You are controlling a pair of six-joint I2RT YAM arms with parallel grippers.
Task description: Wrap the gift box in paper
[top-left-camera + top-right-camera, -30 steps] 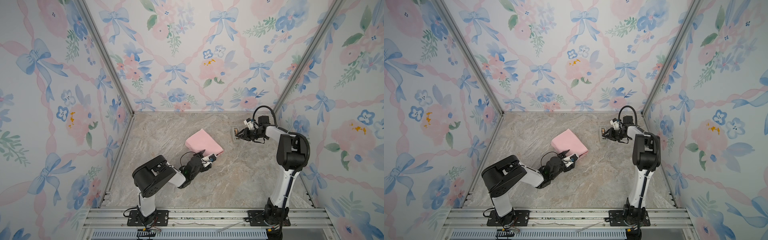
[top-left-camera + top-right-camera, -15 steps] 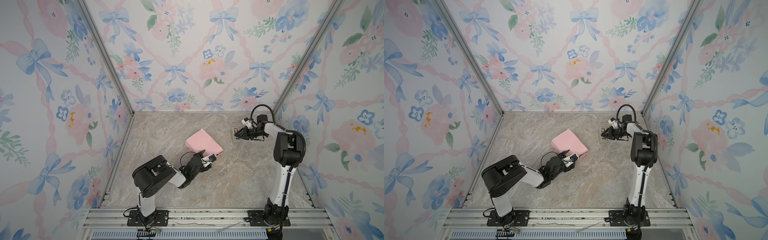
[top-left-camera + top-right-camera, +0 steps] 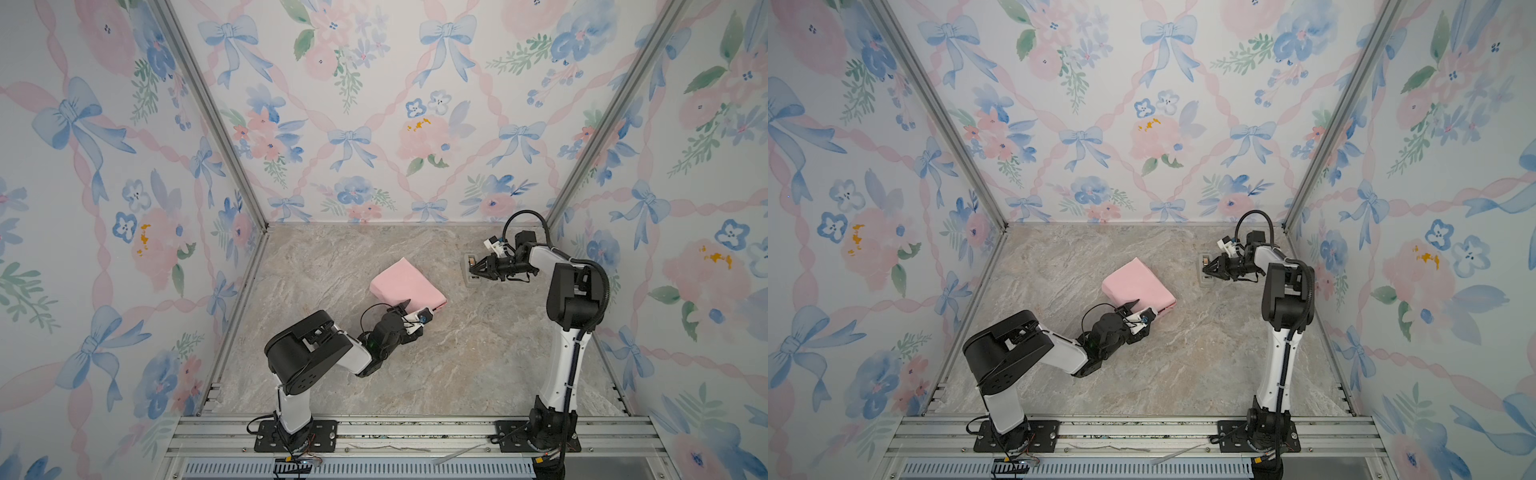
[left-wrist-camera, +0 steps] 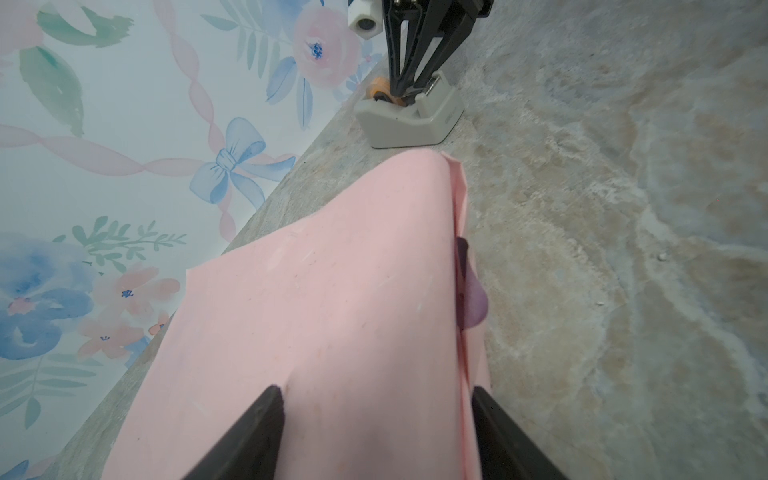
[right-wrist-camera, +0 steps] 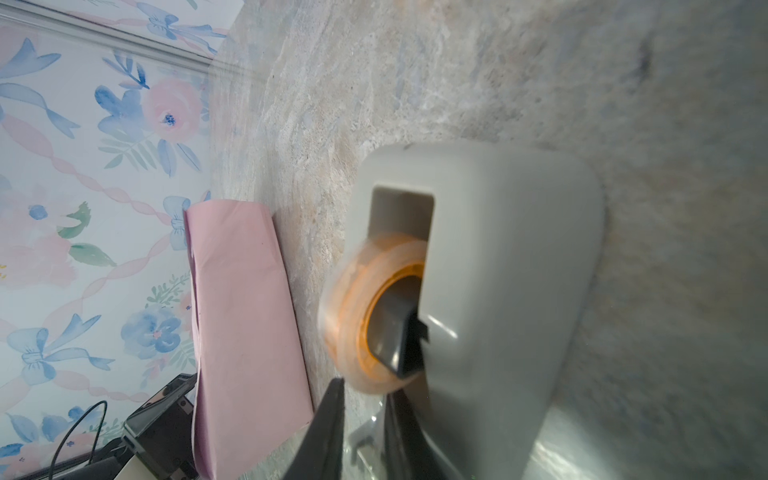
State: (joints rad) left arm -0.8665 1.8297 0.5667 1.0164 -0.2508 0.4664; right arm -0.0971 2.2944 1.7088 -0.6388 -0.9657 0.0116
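Of the paper [image 3: 405, 284] [image 3: 1138, 286] in both top views: a flat four-sided packet, pale pink side outward, smooth on top. Lies near the middle of the bench [image 3: 332, 257], askew to the bench's edges, one corner pointing toward the bench's back edge. Carries an overlapping seam along one long side, seen from the left wrist, with a small lilac bulge [image 4: 476, 303] poking out of it. Of the gift box: nothing sure; only a dark sliver [image 4: 460, 249] in that seam, too small to tell.
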